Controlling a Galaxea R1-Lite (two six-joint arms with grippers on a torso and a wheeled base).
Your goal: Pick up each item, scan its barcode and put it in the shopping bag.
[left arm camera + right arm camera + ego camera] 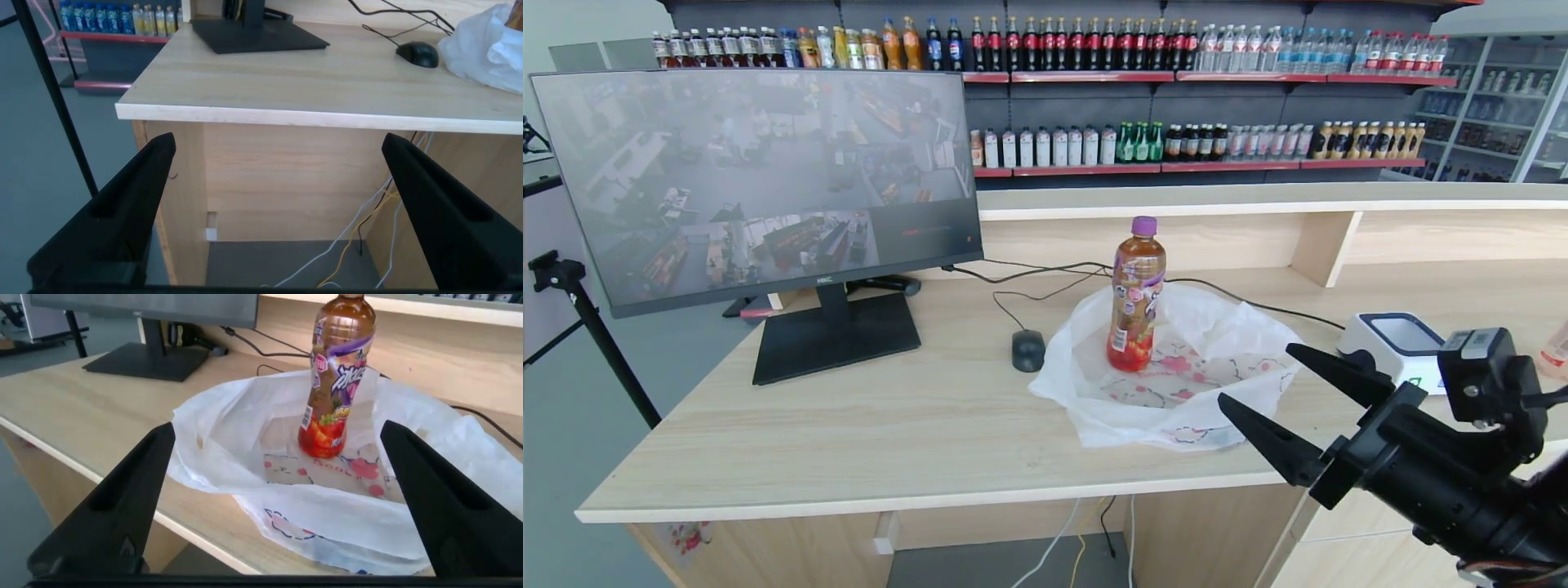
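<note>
Right gripper: fingers spread, empty, just beside the shopping bag. The bottle stands upright inside the bag, so bagging looks complete. Next step: grasp another item and present it to the scanner.

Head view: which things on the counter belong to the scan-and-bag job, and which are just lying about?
Job:
- bottle, upright in the shopping bag
- barcode scanner, beside the bag
- right gripper, open, near the bag

Lying about:
- monitor
- mouse
- drink shelves behind the counter
</note>
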